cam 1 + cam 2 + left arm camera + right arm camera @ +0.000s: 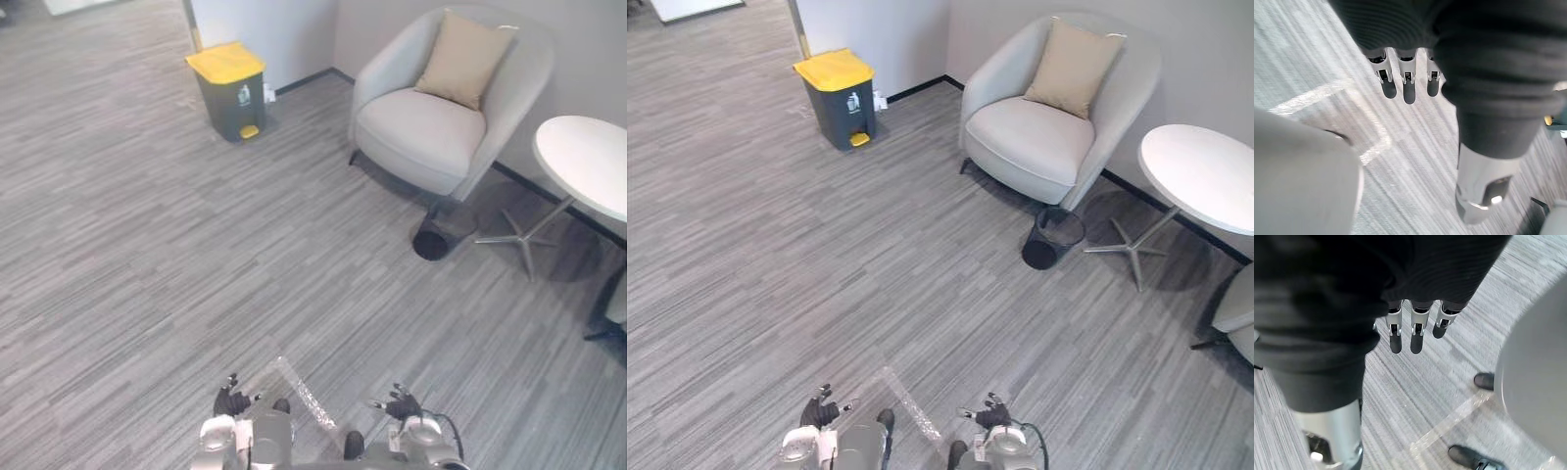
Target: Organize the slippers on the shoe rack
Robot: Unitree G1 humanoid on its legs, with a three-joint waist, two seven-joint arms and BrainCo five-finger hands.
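At the lower edge of the head views, cut off by the frame: left hand (231, 399) and right hand (401, 403), both high over the floor (137, 255), with the arms behind them largely out of frame. Own wrist views: left fingers (1409, 88) and right fingers (1416, 335) straight, hanging side by side in a loose row, holding nothing, clear of the carpet. Slippers and shoe rack: whereabouts cannot be told. Round white table (586, 157), far right, its top clipped by the frame edge, its star base (1129, 251) on the floor beneath. Second seat (1236, 311), right edge, a corner in frame, kind unclear. Open room: grey striped carpet, bare and wide from the hands out to the far wall (269, 29) and across the whole left side. Strip of clear tape (306, 394) stuck flat on the floor between the two hands, running at an angle. Surroundings: dark grey bin with yellow lid (231, 90), against the wall, well apart from the hands. Pale grey armchair (431, 132), in the corner, with a tan cushion (463, 59) leaning upright on its back. Black wastebasket (1051, 238), on the floor just beside the armchair's near corner, between armchair and table base.
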